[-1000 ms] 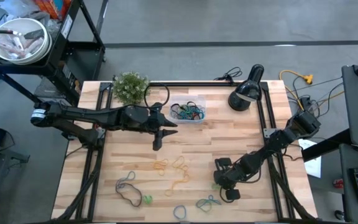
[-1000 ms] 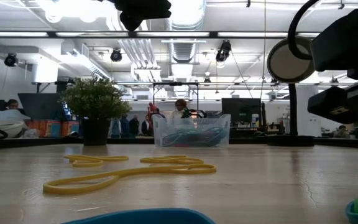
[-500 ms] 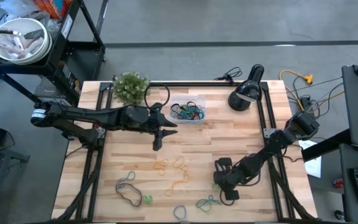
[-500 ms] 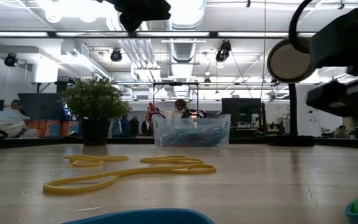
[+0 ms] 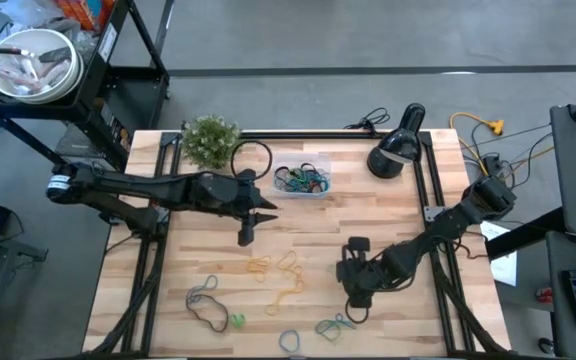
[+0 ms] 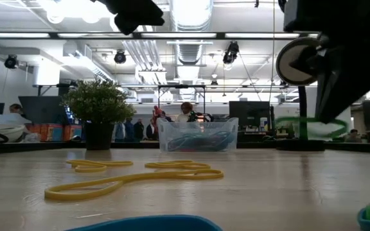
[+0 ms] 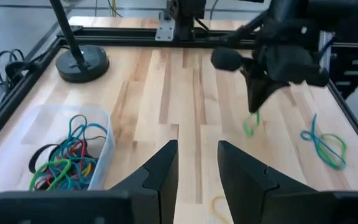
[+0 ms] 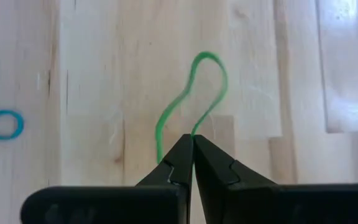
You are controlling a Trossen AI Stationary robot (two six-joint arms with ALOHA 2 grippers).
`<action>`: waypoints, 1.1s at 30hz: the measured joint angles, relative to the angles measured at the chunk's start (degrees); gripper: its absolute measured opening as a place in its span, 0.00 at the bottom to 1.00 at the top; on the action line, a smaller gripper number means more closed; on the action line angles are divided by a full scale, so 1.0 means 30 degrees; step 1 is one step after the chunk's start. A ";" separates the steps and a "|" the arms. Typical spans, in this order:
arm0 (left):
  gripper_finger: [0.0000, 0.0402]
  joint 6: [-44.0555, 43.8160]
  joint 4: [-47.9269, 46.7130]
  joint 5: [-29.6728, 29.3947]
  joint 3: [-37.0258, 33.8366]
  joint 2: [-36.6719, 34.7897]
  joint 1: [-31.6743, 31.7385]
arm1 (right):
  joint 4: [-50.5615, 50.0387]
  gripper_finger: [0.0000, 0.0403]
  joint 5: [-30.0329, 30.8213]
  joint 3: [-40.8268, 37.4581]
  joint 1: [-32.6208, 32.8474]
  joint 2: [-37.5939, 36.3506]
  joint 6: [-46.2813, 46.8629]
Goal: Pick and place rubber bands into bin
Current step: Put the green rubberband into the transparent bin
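Right gripper (image 8: 193,146) pinched tight on green band (image 8: 191,93), loop dangling clear above tabletop, well apart from bin (image 5: 303,181) and nearer the table's front edge. Bin sits just beside plant (image 5: 210,139), tangle of mixed bands (image 7: 64,163) inside. Left gripper (image 5: 245,232) hovers near bin on its front side, fingers (image 7: 161,172) parted, holding nothing. Yellow bands (image 5: 280,268) lie loose further front of bin; black band (image 5: 205,298) and blue band (image 5: 333,325) beyond those. Lamp (image 5: 396,142) stands beside bin, opposite plant.
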 joint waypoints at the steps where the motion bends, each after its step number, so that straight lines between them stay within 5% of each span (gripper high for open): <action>1: 0.24 0.0001 -0.0299 0.0000 0.0000 -0.0147 -0.0054 | -0.0253 0.02 0.0140 0.0207 -0.0084 0.0000 -0.0015; 21: 0.24 -0.1547 -0.5291 -0.1332 -0.0057 -0.3255 -0.1321 | -0.2209 0.02 0.4788 0.4740 -0.5508 -0.0015 -0.6338; 33: 0.24 -0.3317 -0.4312 -0.1667 -0.1664 -0.3289 -0.1721 | -0.0753 0.02 0.5927 0.5617 -1.0613 -0.0044 -1.0162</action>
